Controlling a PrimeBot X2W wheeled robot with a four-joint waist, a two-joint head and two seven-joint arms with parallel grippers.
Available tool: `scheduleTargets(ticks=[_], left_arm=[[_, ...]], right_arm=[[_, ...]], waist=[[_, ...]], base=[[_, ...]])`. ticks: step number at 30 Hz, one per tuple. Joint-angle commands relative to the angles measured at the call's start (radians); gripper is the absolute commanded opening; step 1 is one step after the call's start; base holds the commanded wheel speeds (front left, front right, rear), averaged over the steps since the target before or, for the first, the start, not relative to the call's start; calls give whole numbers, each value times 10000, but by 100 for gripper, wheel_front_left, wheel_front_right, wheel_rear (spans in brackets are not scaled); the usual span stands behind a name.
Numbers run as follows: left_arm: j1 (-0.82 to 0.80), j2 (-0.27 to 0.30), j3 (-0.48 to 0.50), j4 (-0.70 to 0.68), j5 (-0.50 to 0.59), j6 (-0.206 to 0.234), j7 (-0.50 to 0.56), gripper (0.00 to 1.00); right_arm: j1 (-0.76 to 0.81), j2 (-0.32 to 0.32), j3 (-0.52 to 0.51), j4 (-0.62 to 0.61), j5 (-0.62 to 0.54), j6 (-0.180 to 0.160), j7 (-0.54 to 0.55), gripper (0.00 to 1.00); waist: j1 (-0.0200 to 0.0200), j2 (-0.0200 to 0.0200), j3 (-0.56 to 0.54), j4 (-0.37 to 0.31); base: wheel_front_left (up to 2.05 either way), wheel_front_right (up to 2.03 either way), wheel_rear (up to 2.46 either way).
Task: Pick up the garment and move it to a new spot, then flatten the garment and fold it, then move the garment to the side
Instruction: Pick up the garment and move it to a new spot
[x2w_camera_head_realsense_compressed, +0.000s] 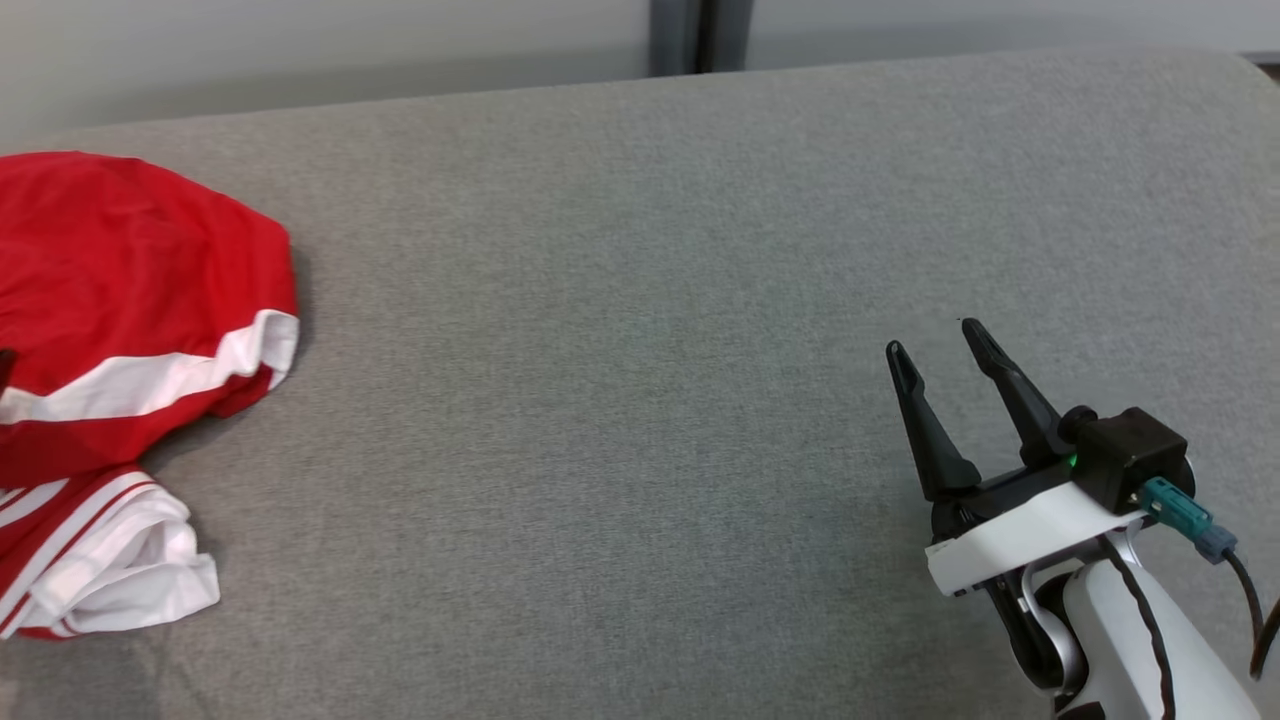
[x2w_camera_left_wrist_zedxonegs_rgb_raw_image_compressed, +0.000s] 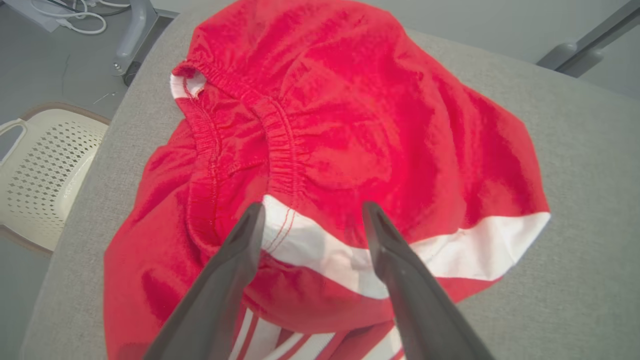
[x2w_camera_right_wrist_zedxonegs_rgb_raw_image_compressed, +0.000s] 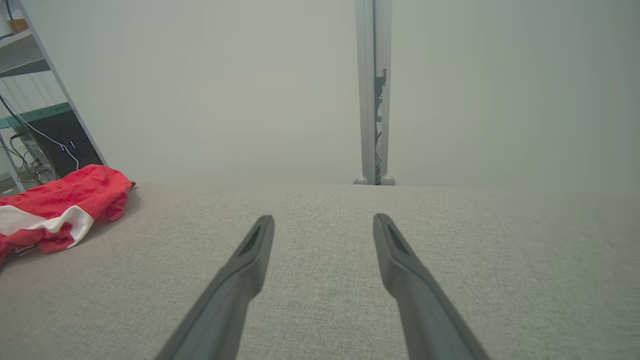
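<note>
The pick-up seemed not yet made: the left gripper (x2w_camera_left_wrist_zedxonegs_rgb_raw_image_compressed: 314, 207) hovered spread over the red shorts (x2w_camera_left_wrist_zedxonegs_rgb_raw_image_compressed: 350, 100) at the left, needing to drop and pinch, while the right gripper (x2w_camera_head_realsense_compressed: 935, 340) sat likewise spread.

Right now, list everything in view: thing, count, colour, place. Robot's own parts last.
garment: one, red with white stripes, crumpled at the table's left end.
table: one, grey fabric top, carrying the garment.
basket: one, cream, perforated, on the floor beside the table.
post: one, grey, upright behind the table's far edge.
shelf unit: one, grey, with cables, beyond the garment.
left gripper: one, dark jaws open, over the garment's white band.
right gripper: one, dark jaws open and empty, over bare table at the right.
</note>
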Motion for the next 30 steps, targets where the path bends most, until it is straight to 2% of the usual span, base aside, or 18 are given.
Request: scheduleTargets(ticks=[1, 6, 10, 11, 12, 13, 23, 30], left_arm=[[-198, 314, 15, 150, 95, 99, 131, 100], [-243, 624, -75, 653, 108, 256, 768, 100], [-140, 655, -115, 771, -143, 151, 1412, 100], [-122, 658, -132, 727, -153, 137, 1414, 82], [-107, 665, -144, 663, -153, 108, 1336, 30], [-85, 659, -147, 632, -163, 78, 1299, 0], [5, 536, -257, 531, -342, -143, 1014, 0], [-281, 309, -639, -121, -795, -460, 864, 0]], right_arm=[[-143, -104, 28, -16, 63, 23, -35, 100], [-243, -161, 54, -45, 143, 23, -35, 100], [-210, -139, 47, 3, 154, 23, -35, 100], [-215, -126, 44, 17, 166, 23, -35, 100], [-229, -106, 55, 29, 171, 23, -35, 100], [-248, -93, 67, 44, 163, 23, -35, 100], [-133, -46, 182, 152, 200, 23, -35, 100], [51, 61, 370, 327, 272, 23, -35, 100]], waist=[[0, 0, 302, -314], [0, 0, 451, -473], [0, 0, 431, -481], [0, 0, 419, -467], [0, 0, 407, -450], [0, 0, 392, -432], [0, 0, 14, -266], [0, 0, -699, -235]], base=[[0, 0, 0], [0, 0, 0], [0, 0, 0], [0, 0, 0], [0, 0, 0], [0, 0, 0], [0, 0, 0], [0, 0, 0]])
